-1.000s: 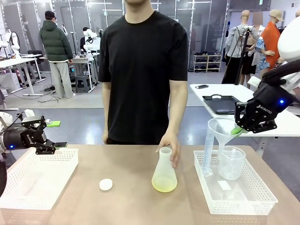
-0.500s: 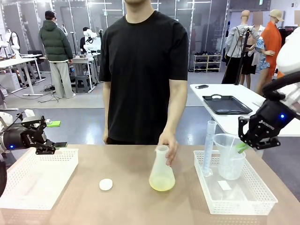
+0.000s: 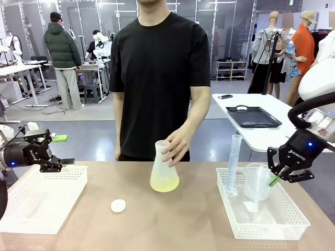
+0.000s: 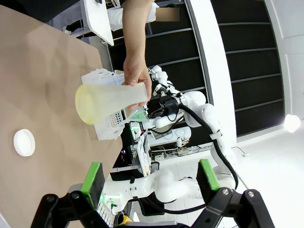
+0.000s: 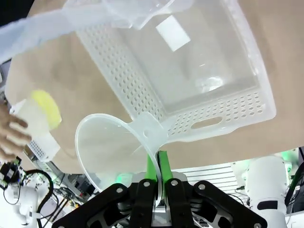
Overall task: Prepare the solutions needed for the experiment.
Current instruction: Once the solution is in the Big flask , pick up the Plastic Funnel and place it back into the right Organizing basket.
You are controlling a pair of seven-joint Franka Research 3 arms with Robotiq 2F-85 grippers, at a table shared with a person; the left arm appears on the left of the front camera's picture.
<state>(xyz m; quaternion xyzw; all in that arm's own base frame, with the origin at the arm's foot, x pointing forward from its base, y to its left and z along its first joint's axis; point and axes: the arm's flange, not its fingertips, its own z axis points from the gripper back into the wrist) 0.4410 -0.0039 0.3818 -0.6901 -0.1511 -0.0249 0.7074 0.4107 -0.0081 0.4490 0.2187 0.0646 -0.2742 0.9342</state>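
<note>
Right gripper point(image 5: 157, 170) has its pads pressed together on the thin rim tab of the funnel point(image 5: 111, 145). The bowl sticks out past the fingertips to one side, spout pointing down into the right basket point(image 3: 296, 226). Left gripper point(image 4: 151, 183) is spread wide w/ nothing btwn the pads, hovering at the far edge of the left basket point(image 3: 31, 212). The solution point(image 3: 164, 184) is a shallow pale yellow-green layer in the bottom of the flask point(image 3: 163, 167), which the person's hand point(image 3: 177, 149) holds by the neck, tilted. That's straight out ahead of the left fingers but well apart from them, and far off to the side of the right ones, beyond the basket. The flask base is off the table. My worries: the funnel hangs on a narrow edge pinch, so if the spout bumps the beaker point(image 5: 135, 12), the cylinder point(image 3: 233, 162) or the basket wall, it could twist out of the pads. If I release before it's resting on something, it prob topples. The flask is open, its cap point(image 3: 118, 205) lying on the table, so more tilt or a nudge means a spill, and there's v. little liquid to lose. The hand sits mid-table, so reaching in w/ either arm risks hitting the person.
</note>
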